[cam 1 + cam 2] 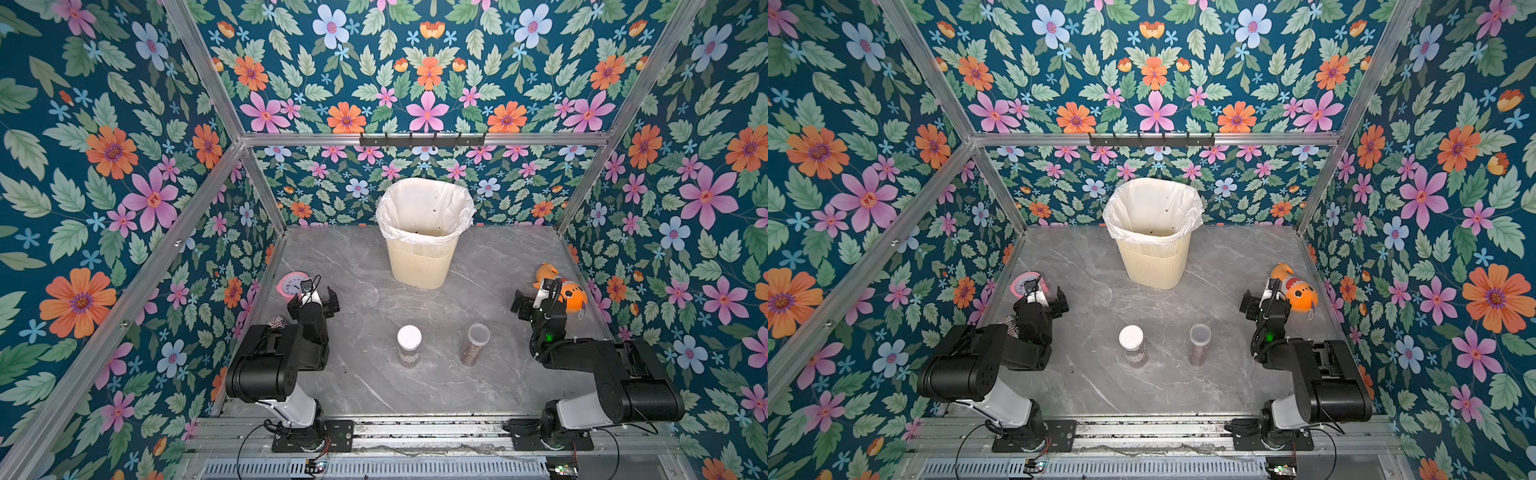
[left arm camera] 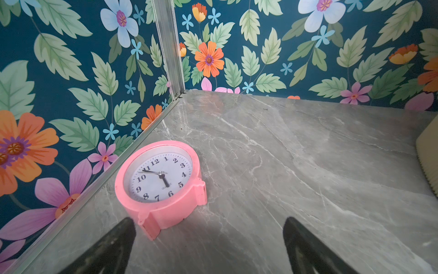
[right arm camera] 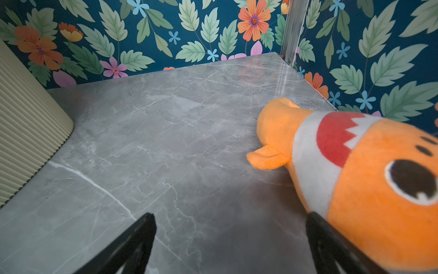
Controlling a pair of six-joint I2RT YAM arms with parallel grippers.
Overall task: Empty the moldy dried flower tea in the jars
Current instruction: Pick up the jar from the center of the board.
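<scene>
Toward the front of the worktop (image 1: 365, 386), the white-lidded jar (image 1: 409, 345) and the translucent-lidded jar (image 1: 473, 344) stood capped, dried flower tea (image 1: 469, 356) inside; the lined bin (image 1: 419, 266) sat at the back edge. My left gripper (image 2: 209, 220) and right gripper (image 3: 231, 215) gaped wide, empty.

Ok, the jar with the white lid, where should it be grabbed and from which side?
Probably the clear wall of the white-lidded jar, below the white lid, coming in sideways from the left arm's side. It stands upright with space all around, and the open left claw is on that side. That leaves the lid free.
</scene>
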